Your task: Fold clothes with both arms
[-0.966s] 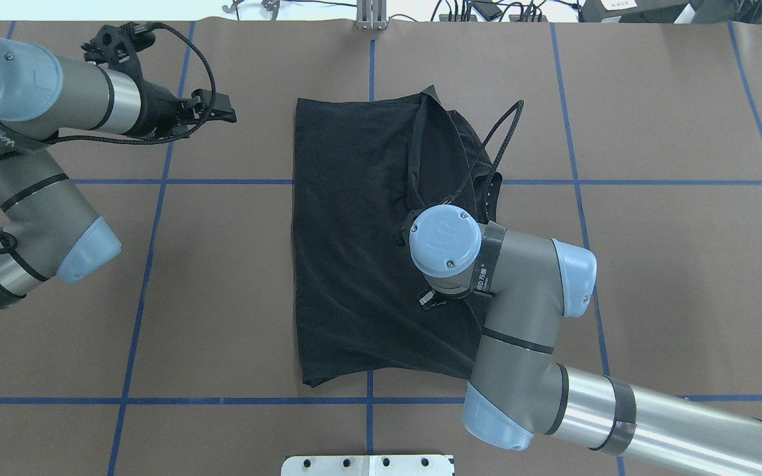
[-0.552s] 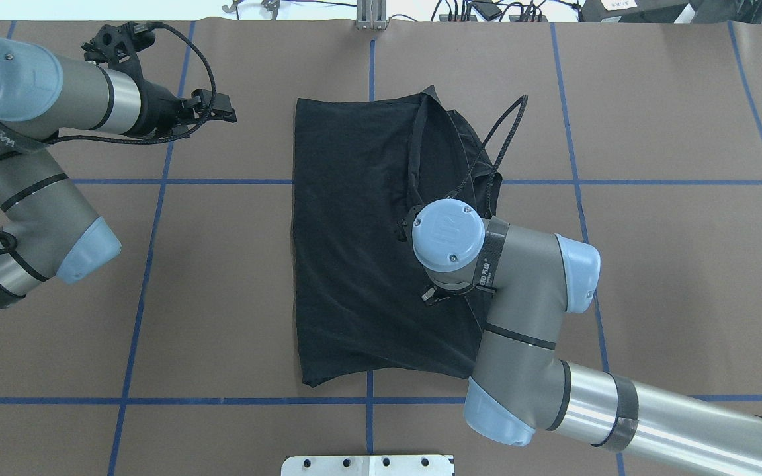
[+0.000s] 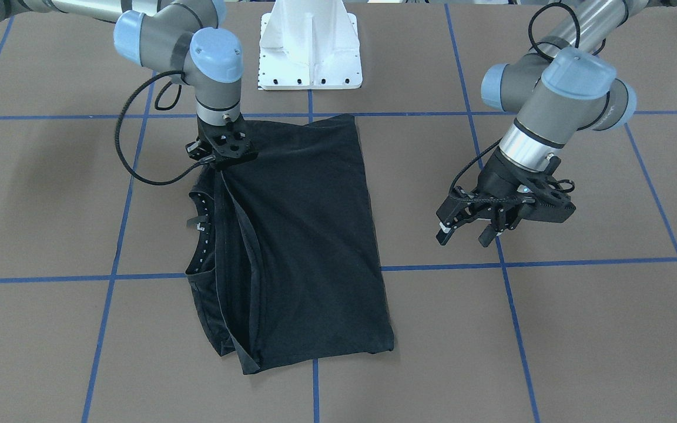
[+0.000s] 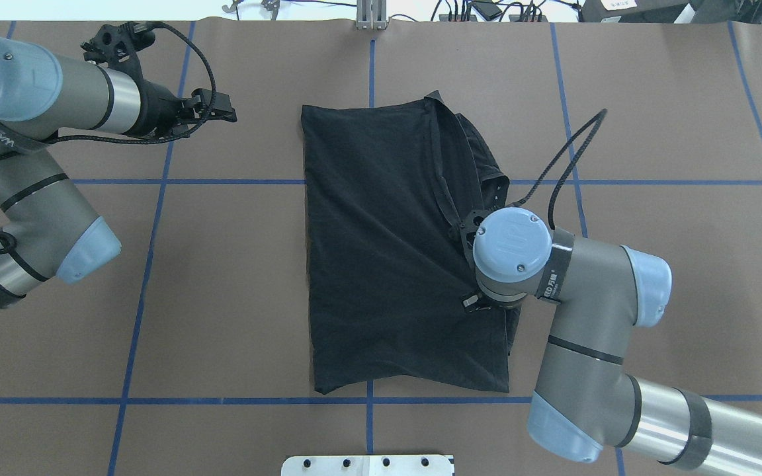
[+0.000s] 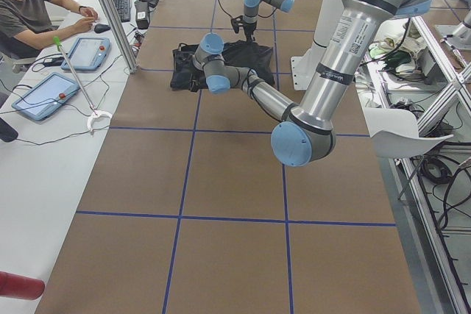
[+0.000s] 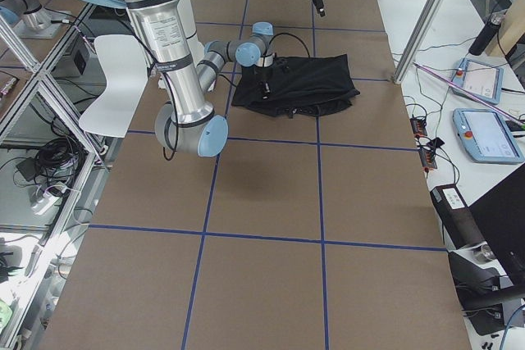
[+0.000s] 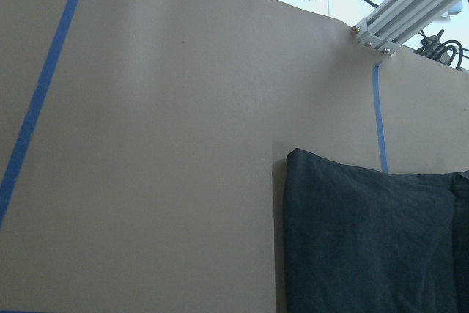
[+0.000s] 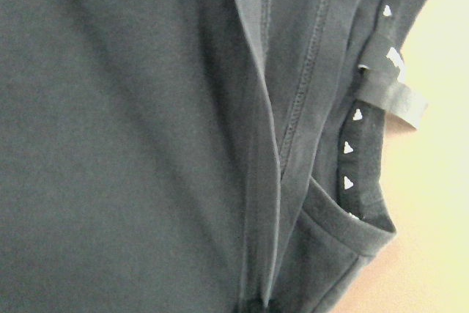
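The black T-shirt (image 4: 381, 251) lies folded lengthwise on the brown table, also shown in the front view (image 3: 309, 235). Its graphic is hidden. My right gripper (image 3: 221, 158) points straight down at the shirt's folded edge near the collar (image 3: 200, 205), and creases in the cloth run up to it. It is shut on the fabric. The right wrist view shows the fold seam (image 8: 256, 181) and the collar tape with white triangles (image 8: 359, 152). My left gripper (image 3: 472, 234) is open and empty, above bare table well off the shirt; it also shows in the overhead view (image 4: 212, 111).
The white mounting base (image 3: 309, 53) stands at the robot's edge of the table. Blue tape lines (image 4: 149, 251) grid the brown cover. An aluminium post (image 4: 371, 16) stands at the far edge. A seated operator (image 5: 29, 12) and tablets (image 5: 44, 93) are on the far side.
My right arm has moved to its right and a little toward the robot, dragging the held fold with it. The whole shirt has shifted slightly right. The left arm has not moved.
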Controlling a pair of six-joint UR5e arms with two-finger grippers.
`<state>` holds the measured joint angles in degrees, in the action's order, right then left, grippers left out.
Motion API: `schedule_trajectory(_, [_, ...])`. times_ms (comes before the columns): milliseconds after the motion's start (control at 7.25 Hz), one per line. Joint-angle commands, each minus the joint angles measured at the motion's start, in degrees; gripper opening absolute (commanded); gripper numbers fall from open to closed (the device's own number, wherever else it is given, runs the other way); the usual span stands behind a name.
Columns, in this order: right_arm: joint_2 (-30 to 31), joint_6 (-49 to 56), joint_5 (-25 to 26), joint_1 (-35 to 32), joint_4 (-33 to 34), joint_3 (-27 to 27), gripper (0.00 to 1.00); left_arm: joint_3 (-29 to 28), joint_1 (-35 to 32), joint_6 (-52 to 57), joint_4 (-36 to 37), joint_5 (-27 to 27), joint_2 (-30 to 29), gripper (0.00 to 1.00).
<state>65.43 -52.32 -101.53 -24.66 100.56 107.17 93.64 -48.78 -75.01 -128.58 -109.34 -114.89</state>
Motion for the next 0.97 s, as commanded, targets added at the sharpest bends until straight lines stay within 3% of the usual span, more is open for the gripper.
schedule_trajectory(0, [1.7,-4.6,-0.4,0.7,-2.0,1.1,0.35,0.1,0.0,-0.2,0.0,0.0,0.0,1.0])
schedule_trajectory(138, [1.6,-4.7,-0.3,0.7,-2.2,1.1,0.99,0.1,0.0,-0.2,0.0,0.0,-0.1,1.0])
schedule_trajectory(414, [1.7,-17.1,-0.2,0.6,-2.3,3.3,1.0,0.1,0.0,-0.4,0.0,0.0,0.0,1.0])
schedule_trajectory(690, [2.4,-46.3,0.1,1.2,-2.5,6.4,1.0,0.3,0.0,-0.4,0.0,0.0,0.0,1.0])
schedule_trajectory(828, [3.0,-60.5,0.4,1.9,-6.6,6.3,0.99,0.3,0.0,-0.4,0.0,0.0,0.0,1.0])
